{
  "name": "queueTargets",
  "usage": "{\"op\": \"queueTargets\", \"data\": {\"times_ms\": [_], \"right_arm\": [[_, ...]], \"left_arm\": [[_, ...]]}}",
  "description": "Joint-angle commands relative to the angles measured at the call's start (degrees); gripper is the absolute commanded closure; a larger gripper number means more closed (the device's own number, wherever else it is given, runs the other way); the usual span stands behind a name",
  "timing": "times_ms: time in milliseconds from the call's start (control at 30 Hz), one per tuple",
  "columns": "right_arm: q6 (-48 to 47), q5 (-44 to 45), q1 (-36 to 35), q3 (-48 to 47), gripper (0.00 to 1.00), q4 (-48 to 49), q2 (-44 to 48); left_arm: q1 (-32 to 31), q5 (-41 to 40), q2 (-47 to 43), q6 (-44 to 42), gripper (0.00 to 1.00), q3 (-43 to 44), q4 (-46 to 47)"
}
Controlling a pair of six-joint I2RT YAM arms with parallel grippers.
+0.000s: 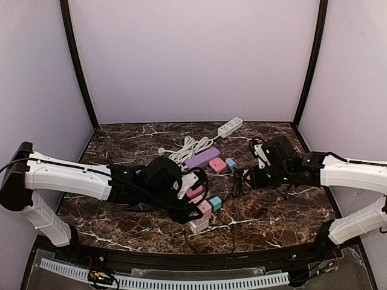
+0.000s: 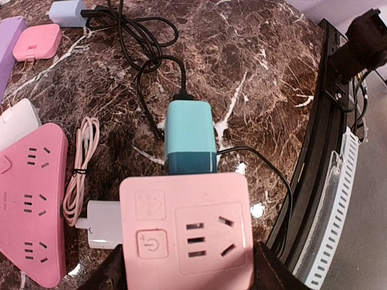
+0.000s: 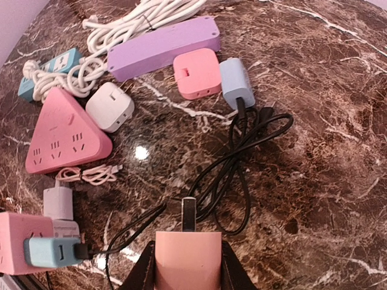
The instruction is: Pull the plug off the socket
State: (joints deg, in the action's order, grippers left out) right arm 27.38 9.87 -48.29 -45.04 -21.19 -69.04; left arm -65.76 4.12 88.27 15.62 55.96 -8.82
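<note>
Pink square plastic plug (image 3: 188, 254) is sitting free, clamped in right hand (image 3: 187, 267); left hand (image 2: 187, 275) is clamping pink plastic cube socket (image 2: 187, 229); pulling seems done.

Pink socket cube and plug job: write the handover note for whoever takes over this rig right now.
Left gripper: jaws clamped on the pink square socket cube.
Right gripper: jaws shut on the pink rectangular plug, with its metal prong bare and in no socket.
Done: that plug looks pulled off.
Left: the teal charger and the white adapter sit plugged into the cube. Probably just set the pink plug down, unless those must come out too.
</note>
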Motion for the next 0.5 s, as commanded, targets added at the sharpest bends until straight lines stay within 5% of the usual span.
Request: {"op": "queueTargets", "data": {"times_ms": [0,167,467], "right_arm": [[-3.3,-9.1,7.5,2.4,1.0,10.3,-1.9],[-4.5,-18.0,13.2,1.4,1.0,16.5,-9.6],[-4.4,-20.7,16.1,-2.1,0.96,18.4,-20.7]], "left_arm": [[0.5,2.7,1.2,-6.7,0.84,0.7,-10.0],[0.6,5.2,3.0,-9.4,0.83,2.7,-11.9],[1.1,6.2,3.9,-9.2,0.74,4.4,-12.7]]}}
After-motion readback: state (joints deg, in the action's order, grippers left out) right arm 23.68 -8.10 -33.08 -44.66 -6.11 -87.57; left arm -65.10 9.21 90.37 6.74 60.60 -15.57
